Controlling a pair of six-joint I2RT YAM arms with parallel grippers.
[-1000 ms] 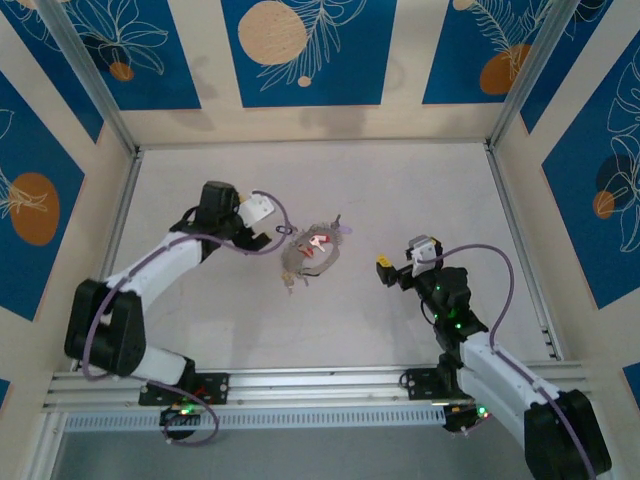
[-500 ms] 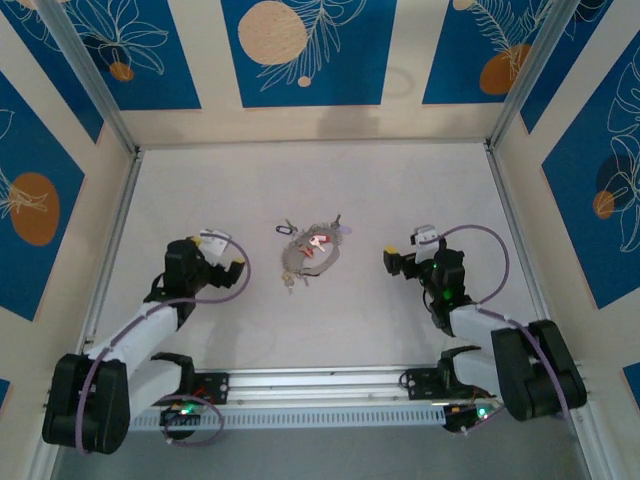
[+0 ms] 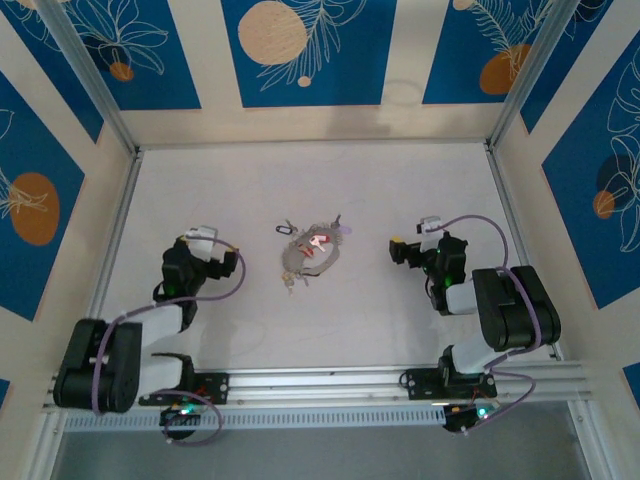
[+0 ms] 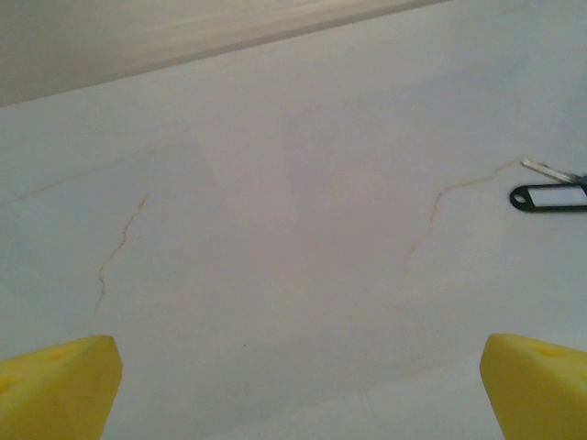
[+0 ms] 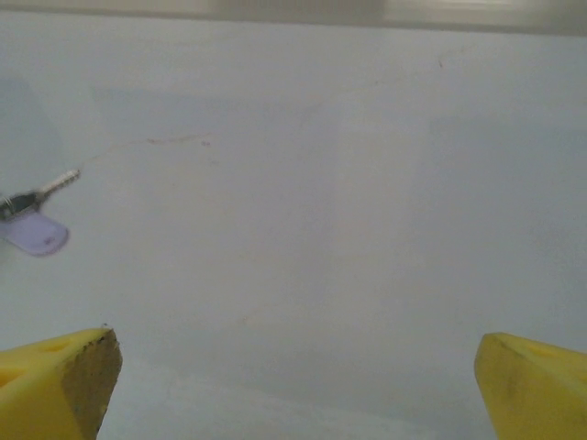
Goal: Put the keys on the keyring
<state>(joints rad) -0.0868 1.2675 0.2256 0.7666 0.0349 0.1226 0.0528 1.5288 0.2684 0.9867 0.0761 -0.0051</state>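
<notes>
On the pale table [image 3: 400,180] the keyring [image 3: 311,257] lies fringed with keys [image 3: 291,281]; left fingers [image 4: 55,385] and right fingers [image 5: 55,383] spread.

- The table [image 3: 400,190] is a pale, matte white surface that covers the whole floor of the enclosure.
- Thin brownish hairline cracks [image 4: 119,247] run across it in the left wrist view, and a faint scratch [image 5: 174,140] shows in the right wrist view.
- The back wall [image 3: 310,122] is cream, with a blue panel [image 3: 330,60] bearing an orange circle [image 3: 272,32] and white leaf outlines.
- The left wall [image 3: 40,270] and right wall [image 3: 600,250] have the same pattern.
- Aluminium posts [image 3: 85,75] slant up from the back corners.
- An aluminium rail [image 3: 320,385] lines the near edge, with a ribbed strip [image 3: 320,415] just below it.
</notes>
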